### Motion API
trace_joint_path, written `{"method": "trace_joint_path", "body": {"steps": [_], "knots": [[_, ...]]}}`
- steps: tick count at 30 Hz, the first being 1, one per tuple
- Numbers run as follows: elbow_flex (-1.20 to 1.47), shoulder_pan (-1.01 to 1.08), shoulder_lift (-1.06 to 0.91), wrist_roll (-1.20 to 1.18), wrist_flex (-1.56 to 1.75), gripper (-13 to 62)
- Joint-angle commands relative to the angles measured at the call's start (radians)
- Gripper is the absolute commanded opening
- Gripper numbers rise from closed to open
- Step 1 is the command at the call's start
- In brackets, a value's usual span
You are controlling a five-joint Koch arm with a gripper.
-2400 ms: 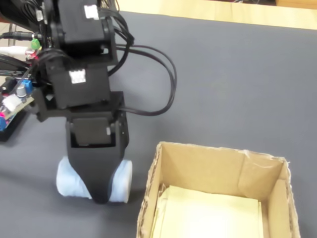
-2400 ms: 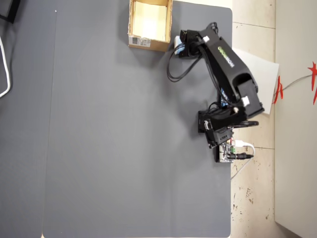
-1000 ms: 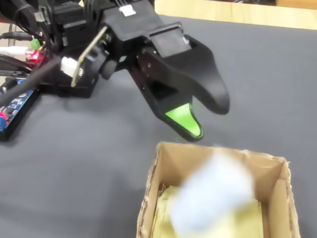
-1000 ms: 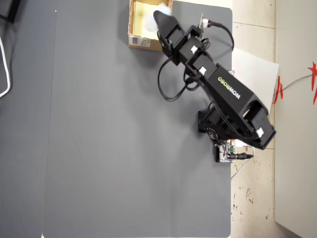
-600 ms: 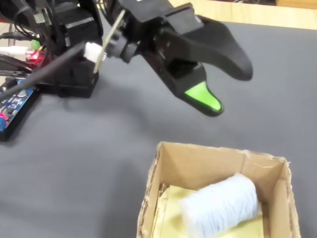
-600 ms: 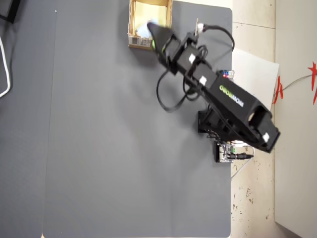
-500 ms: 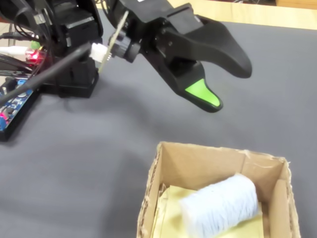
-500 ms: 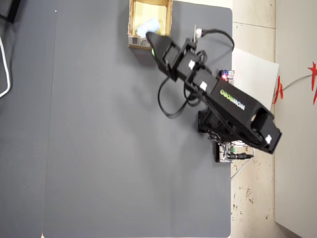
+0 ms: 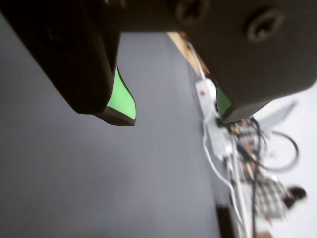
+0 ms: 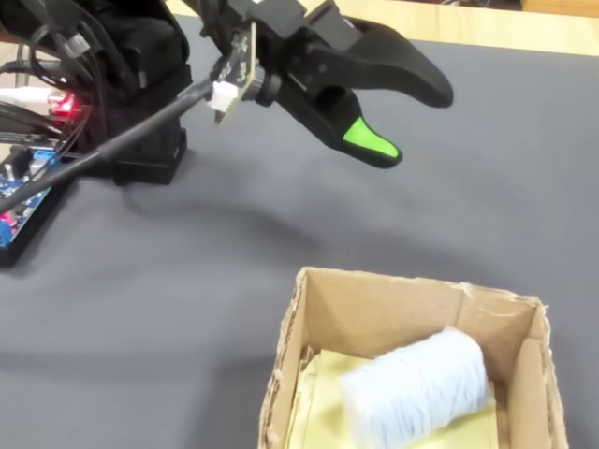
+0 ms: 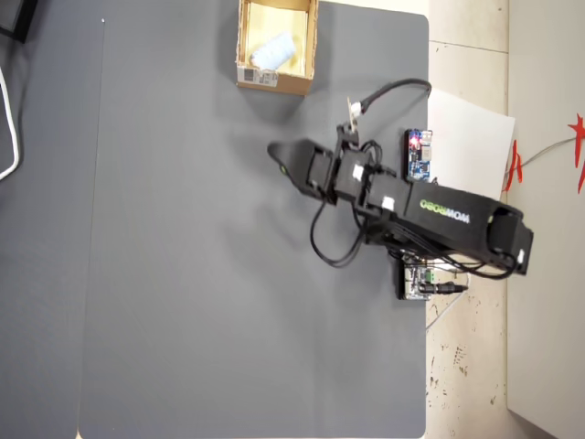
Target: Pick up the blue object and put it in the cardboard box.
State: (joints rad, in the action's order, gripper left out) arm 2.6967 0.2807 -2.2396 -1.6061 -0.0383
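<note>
The blue object (image 10: 416, 385) is lying inside the cardboard box (image 10: 374, 313), leaning toward its right wall in the fixed view. The gripper (image 9: 173, 111) is hovering over the bare grey table (image 10: 187, 281), well apart from the box, jaws spread wide with nothing between the green pads (image 9: 121, 99). In the overhead view the arm (image 11: 439, 215) is showing upside-down pale green and white lettering, possibly "WOWROBO", too small to be sure. A white label (image 11: 259, 77) is sitting on the box's outer side, print unreadable.
</note>
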Motion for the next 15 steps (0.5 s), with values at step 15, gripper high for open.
{"method": "trace_joint_path", "body": {"steps": [15], "knots": [[0.252,-0.109,-0.130,-0.008,0.040,33.9]]}}
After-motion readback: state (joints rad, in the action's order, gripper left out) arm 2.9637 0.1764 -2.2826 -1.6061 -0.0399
